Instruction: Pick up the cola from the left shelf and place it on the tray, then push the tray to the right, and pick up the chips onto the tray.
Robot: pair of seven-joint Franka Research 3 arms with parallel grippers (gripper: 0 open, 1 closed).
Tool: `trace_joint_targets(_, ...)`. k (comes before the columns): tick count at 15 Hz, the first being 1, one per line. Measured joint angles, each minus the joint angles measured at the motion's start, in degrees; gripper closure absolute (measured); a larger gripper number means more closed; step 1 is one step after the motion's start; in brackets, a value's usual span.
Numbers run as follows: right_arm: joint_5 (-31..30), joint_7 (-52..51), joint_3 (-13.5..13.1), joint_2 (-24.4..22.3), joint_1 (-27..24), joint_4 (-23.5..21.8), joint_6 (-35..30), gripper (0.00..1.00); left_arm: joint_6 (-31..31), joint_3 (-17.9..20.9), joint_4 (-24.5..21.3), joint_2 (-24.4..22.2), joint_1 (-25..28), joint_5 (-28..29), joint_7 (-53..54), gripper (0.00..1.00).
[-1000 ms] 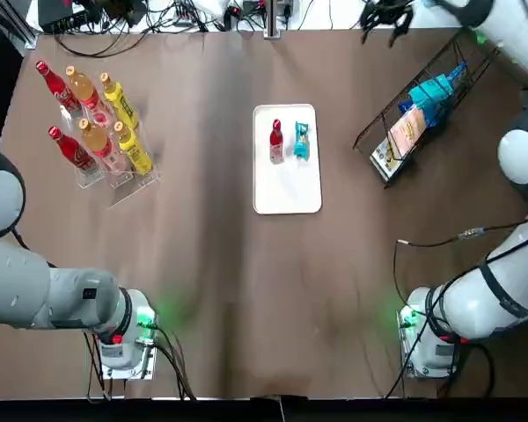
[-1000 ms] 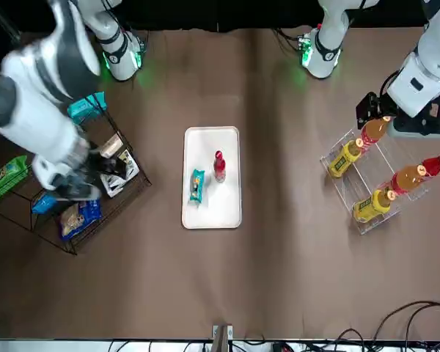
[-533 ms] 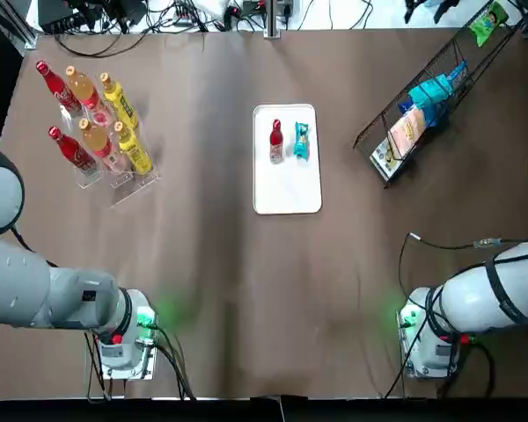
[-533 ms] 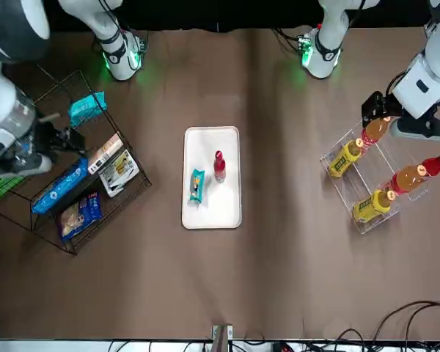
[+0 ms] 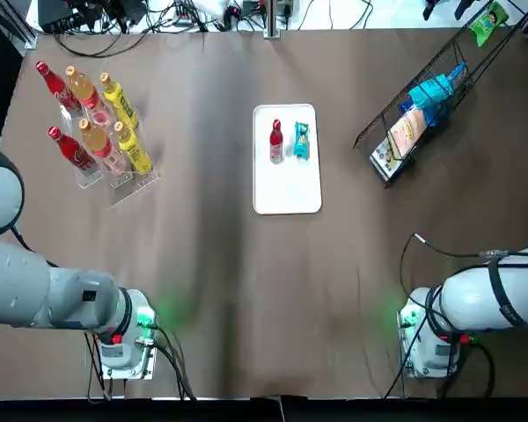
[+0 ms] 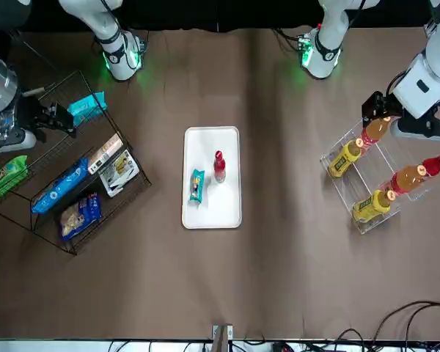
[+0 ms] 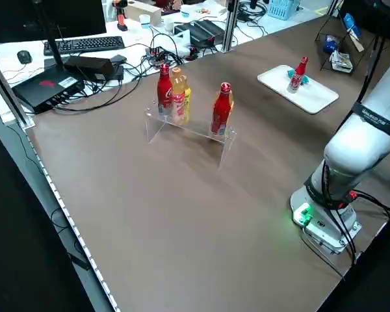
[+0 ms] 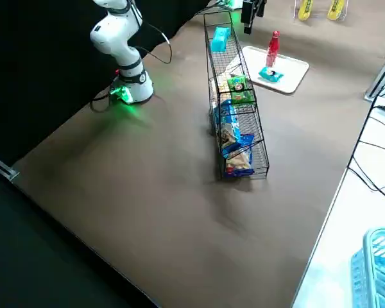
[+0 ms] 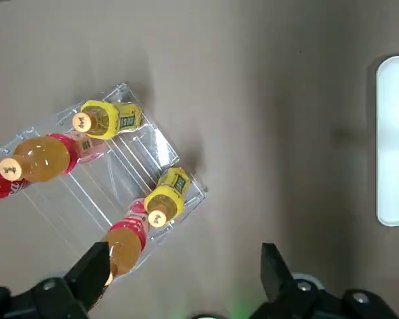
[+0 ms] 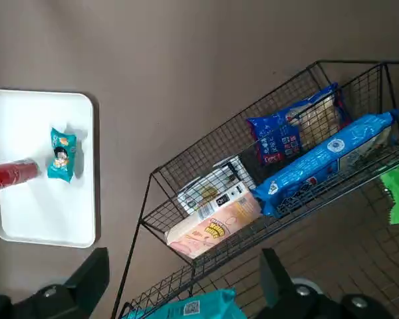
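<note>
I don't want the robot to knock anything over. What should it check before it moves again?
1. The cola stands upright on the tray: ok.
2. The chips packet lies on the tray beside the cola: ok.
3. The left gripper is open and empty, up over the bottle rack: ok.
4. The right gripper is open and empty, up over the wire basket: ok.
5. The tray has been pushed far enough to the right: cannot tell.
</note>
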Motion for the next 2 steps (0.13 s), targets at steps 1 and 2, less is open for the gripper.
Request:
trace_joint_targets(1,0.00,0.13,0.07,-0.01,0.02,-0.15,-0.03,0.00,0.00,0.00,0.00,0.00,0.00,0.00,0.00,0.00)
trace_joint_targets(2,0.00,0.28,0.04,-0.01,0.00,-0.23,0.05,0.00,0.00,0.00,0.00,0.00,-0.01,0.00,0.00,0.00)
